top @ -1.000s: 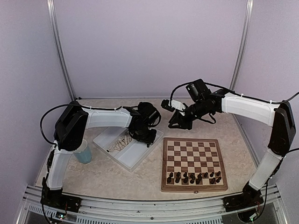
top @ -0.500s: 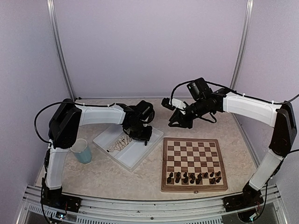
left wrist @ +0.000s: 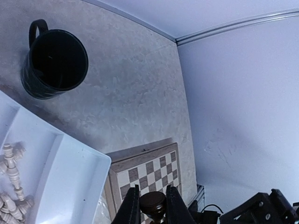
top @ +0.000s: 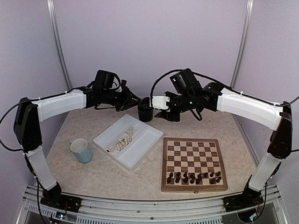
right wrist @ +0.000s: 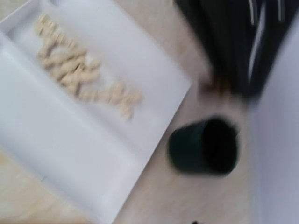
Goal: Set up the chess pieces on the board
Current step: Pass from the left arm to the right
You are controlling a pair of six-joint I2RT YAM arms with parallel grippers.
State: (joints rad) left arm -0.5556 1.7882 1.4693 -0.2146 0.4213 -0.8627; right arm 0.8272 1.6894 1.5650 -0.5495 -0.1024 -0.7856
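Observation:
The board (top: pixel 194 151) lies at the front right, with dark chess pieces (top: pixel 194 177) in its two nearest rows. Pale chess pieces (top: pixel 122 140) lie in the left compartment of a white tray (top: pixel 140 147). My left gripper (top: pixel 135 102) is raised at the back, left of a black mug (top: pixel 145 113). In the left wrist view the left gripper (left wrist: pixel 150 193) is shut on a dark chess piece (left wrist: pixel 154 203), with the board (left wrist: pixel 140 170) below. My right gripper (top: pixel 153 103) hovers by the mug's right side. Its fingers are out of the blurred right wrist view.
A teal cup (top: pixel 81 150) stands left of the tray. The black mug (right wrist: pixel 205 147) sits on the table beyond the tray's far corner (right wrist: pixel 154 93). Purple walls and metal posts close in the back and sides.
My left arm swung up from over the tray to the back, beside the black mug, its jaws closing a little. The right gripper moved left towards the mug.

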